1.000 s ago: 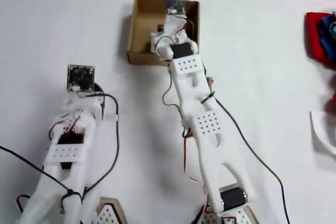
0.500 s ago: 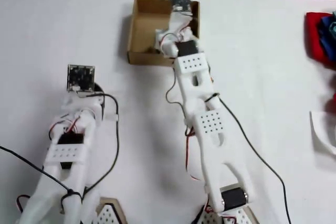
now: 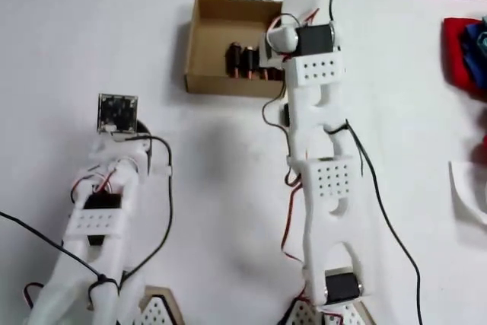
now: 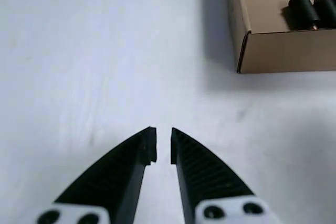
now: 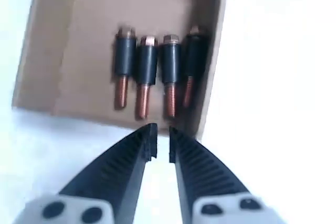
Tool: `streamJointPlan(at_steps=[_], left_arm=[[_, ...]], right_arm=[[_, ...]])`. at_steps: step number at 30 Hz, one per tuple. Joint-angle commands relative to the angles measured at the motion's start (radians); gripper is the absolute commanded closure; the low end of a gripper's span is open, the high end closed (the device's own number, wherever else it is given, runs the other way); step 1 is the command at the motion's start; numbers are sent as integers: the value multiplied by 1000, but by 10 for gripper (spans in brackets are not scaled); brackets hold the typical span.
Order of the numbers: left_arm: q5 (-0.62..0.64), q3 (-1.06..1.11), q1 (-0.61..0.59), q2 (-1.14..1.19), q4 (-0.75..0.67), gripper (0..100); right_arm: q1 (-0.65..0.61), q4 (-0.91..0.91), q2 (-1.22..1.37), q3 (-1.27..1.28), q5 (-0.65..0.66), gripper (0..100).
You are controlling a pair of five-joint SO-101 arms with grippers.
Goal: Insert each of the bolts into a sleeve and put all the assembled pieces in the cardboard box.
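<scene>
Right wrist view: four sleeved bolts side by side in box; right claw closed, empty. Left wrist view: two bolts; left claw closed over table.

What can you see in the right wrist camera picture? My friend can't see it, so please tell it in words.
Four copper bolts, each pushed through a black sleeve, lie side by side in an open cardboard box on a white table. The right gripper hovers by the box's edge, shut and holding nothing.
</scene>
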Motion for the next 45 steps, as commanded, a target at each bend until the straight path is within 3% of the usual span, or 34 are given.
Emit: streamJointPlan(at_steps=[1,3,6,10,13,20,29,33,40,45], left_arm=[[-6,-2,-8,-20,-20,932],[-6,-2,-8,-20,-21,932],[-6,-2,-8,-20,-21,932],[-6,-2,-8,-20,-21,932],[-6,-4,-8,-20,-21,932],[-6,-4,-8,-20,-21,932],[-6,-4,-8,-20,-21,932],[-6,-4,-8,-20,-21,932],[-6,-5,-8,-21,-17,932],[-6,-18,-8,-26,32,932]], right_arm=[[15,28,-142,173,153,973],[25,25,-196,331,123,971],[41,-2,-220,508,-25,969],[51,-101,-173,612,-63,884],[51,-140,-108,612,-58,841],[54,-208,4,612,-58,920],[53,-225,44,611,-57,926],[65,-194,42,609,-57,985],[101,13,42,376,-55,977],[150,28,-90,299,-55,977]])
